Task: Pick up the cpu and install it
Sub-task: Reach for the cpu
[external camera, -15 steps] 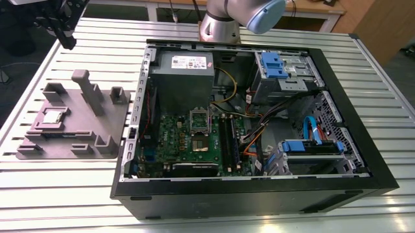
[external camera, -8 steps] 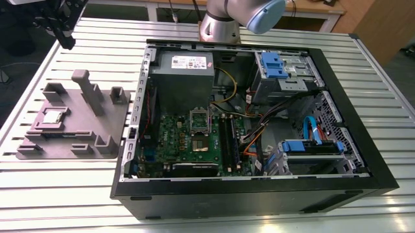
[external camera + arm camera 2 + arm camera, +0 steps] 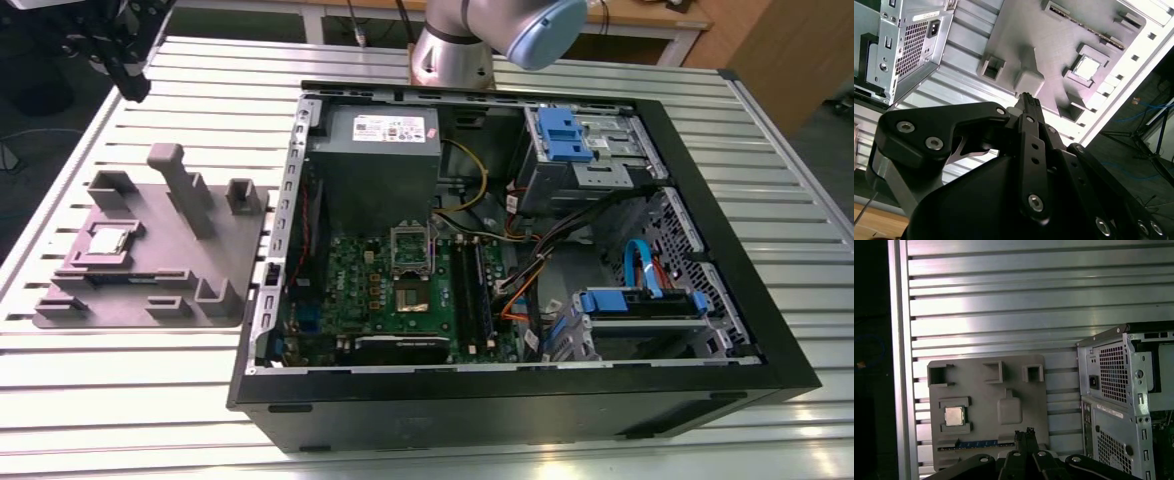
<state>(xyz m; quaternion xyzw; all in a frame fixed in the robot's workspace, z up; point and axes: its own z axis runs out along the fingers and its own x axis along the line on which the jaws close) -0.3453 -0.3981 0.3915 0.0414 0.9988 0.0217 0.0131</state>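
Slatted table (image 3: 1004,290) — cpu (image 3: 954,416) in grey plate (image 3: 985,399), apart from fingers (image 3: 1030,436), seemingly closed.

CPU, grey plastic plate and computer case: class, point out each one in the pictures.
CPU (image 3: 954,416), first wrist view, centre of its metal top.
Grey plastic plate (image 3: 1035,405), first wrist view, bare flat part beside the blocks.
Computer case (image 3: 534,410), exterior view, black outer side wall.

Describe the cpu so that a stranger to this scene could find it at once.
On the slatted table, look at the exterior view's left of the open computer case, where a grey plastic plate lies. The cpu sits in a square frame on it, the only shiny silvery square among dull grey blocks.
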